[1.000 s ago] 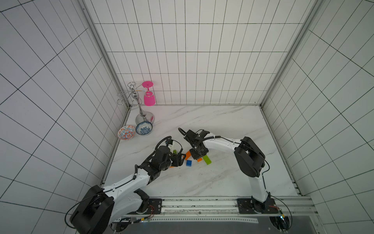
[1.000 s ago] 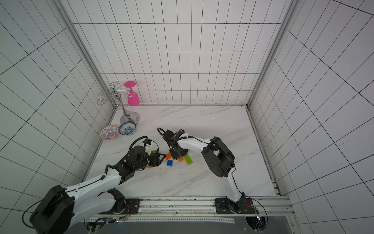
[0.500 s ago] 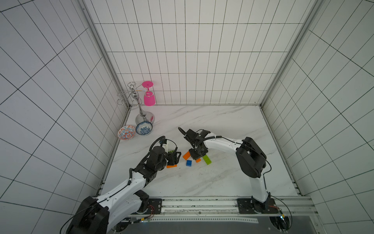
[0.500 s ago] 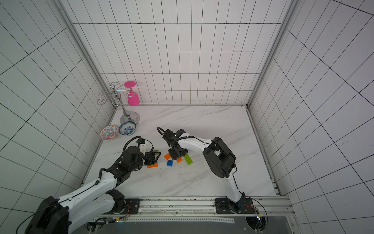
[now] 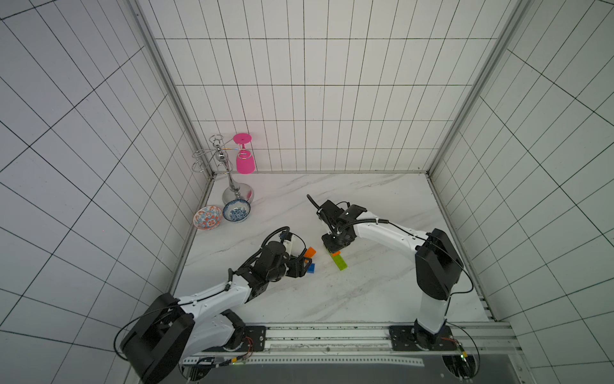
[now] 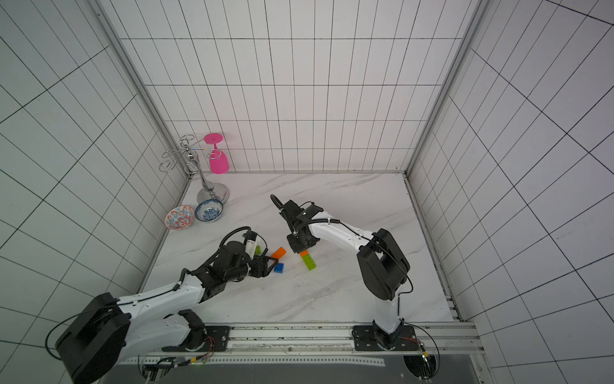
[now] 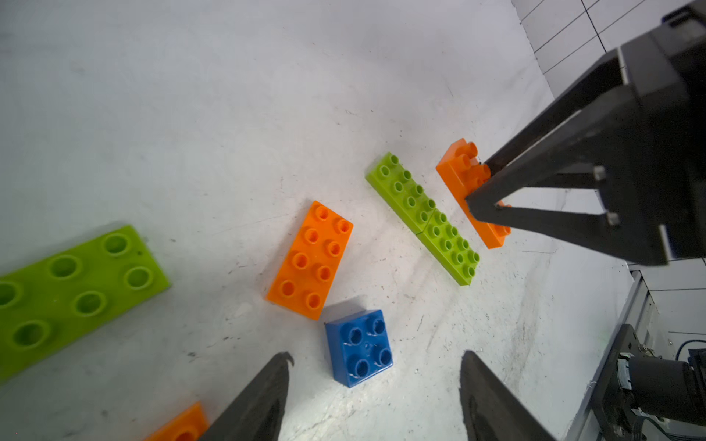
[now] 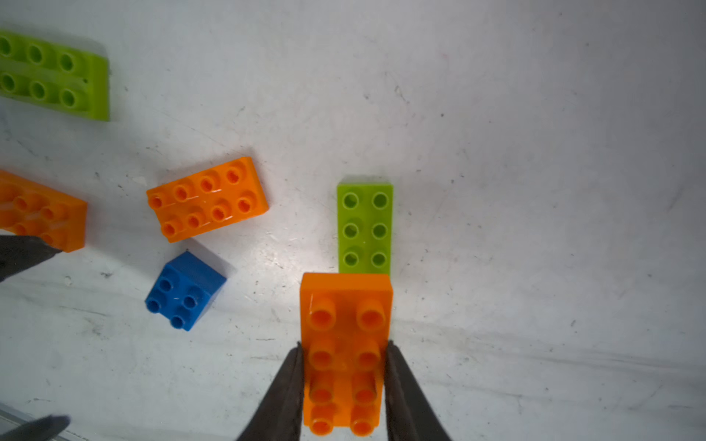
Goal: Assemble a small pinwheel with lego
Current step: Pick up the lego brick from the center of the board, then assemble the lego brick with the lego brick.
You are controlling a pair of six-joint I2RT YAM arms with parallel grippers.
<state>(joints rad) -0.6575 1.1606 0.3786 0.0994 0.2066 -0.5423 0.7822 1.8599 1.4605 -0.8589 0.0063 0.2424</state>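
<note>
My right gripper (image 8: 344,345) is shut on an orange lego brick (image 8: 345,313), held just over one end of a row of two lime-green bricks (image 7: 424,217) on the marble. My left gripper (image 7: 376,355) stands open, low over the table, with the blue square brick (image 7: 359,347) lying loose just ahead of its fingertips. A loose orange brick (image 7: 311,259) lies beside the blue one. Another green brick (image 7: 76,286) and another orange one (image 7: 179,425) lie nearer the left arm. In both top views the bricks (image 5: 340,262) sit mid-table between the arms. No pinwheel is in view.
Two patterned bowls (image 5: 207,217) and a chrome glass rack (image 5: 232,189) with a pink glass (image 5: 245,161) stand at the back left corner. Tiled walls close three sides. The arms' mounting rail (image 5: 325,335) runs along the front edge.
My left gripper has moved to the right, from over the near orange brick to the blue brick. The right gripper has kept its hold and risen a little.
</note>
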